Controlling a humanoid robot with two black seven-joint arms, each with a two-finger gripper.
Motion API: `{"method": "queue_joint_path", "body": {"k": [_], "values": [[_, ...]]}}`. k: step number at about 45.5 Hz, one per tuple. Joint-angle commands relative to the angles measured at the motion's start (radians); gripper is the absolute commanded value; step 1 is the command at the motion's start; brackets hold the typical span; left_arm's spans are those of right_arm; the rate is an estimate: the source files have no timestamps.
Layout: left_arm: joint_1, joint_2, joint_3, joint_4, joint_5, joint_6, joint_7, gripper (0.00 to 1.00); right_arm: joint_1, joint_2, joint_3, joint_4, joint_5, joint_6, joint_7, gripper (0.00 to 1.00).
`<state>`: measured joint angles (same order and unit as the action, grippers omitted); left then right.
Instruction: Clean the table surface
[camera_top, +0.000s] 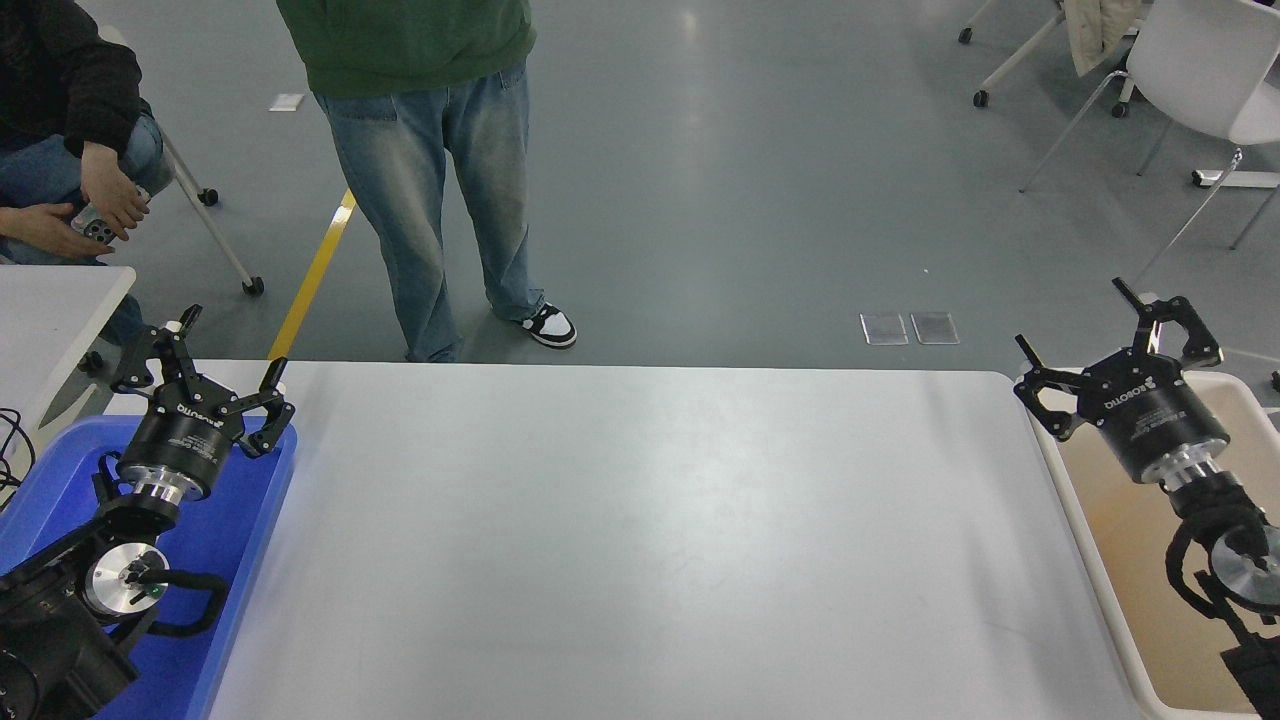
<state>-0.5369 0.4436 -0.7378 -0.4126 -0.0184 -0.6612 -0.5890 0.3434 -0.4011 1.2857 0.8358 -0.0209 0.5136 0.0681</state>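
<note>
The table surface (640, 540) is a wide white-grey top with rounded corners, and nothing lies on it. My right gripper (1080, 320) is open and empty, raised above the far left corner of the beige bin, pointing away from me. My left gripper (232, 350) is open and empty, parked above the blue bin at the lower left.
A blue bin (235, 520) stands against the table's left edge and a beige bin (1130, 560) against its right edge. A person in jeans (440, 180) stands at the far side; a seated person (70, 150) holds a phone at the top left. A smaller white table's corner (50, 310) shows left.
</note>
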Motion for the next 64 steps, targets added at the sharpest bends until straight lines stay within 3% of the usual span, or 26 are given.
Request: {"method": "queue_joint_path", "body": {"k": [1, 21, 38, 47, 64], "values": [[0.0, 0.0, 0.0, 0.0, 0.0, 0.0, 0.0, 1.0, -0.063, 0.053, 0.018, 0.016, -0.004, 0.013, 0.052, 1.0], [-0.002, 0.0, 0.0, 0.0, 0.0, -0.003, 0.001, 1.0, -0.084, 0.08, 0.027, 0.019, -0.335, -0.124, 0.076, 1.0], [-0.002, 0.0, 0.0, 0.0, 0.0, -0.005, 0.001, 1.0, -0.043, 0.102, 0.018, 0.017, -0.344, -0.17, 0.122, 1.0], [-0.002, 0.0, 0.0, 0.0, 0.0, -0.005, 0.001, 1.0, -0.038, 0.102, 0.017, 0.016, -0.346, -0.185, 0.196, 1.0], [-0.002, 0.0, 0.0, -0.002, 0.0, -0.005, 0.001, 1.0, -0.038, 0.102, 0.017, 0.012, -0.367, -0.196, 0.197, 1.0]]}}
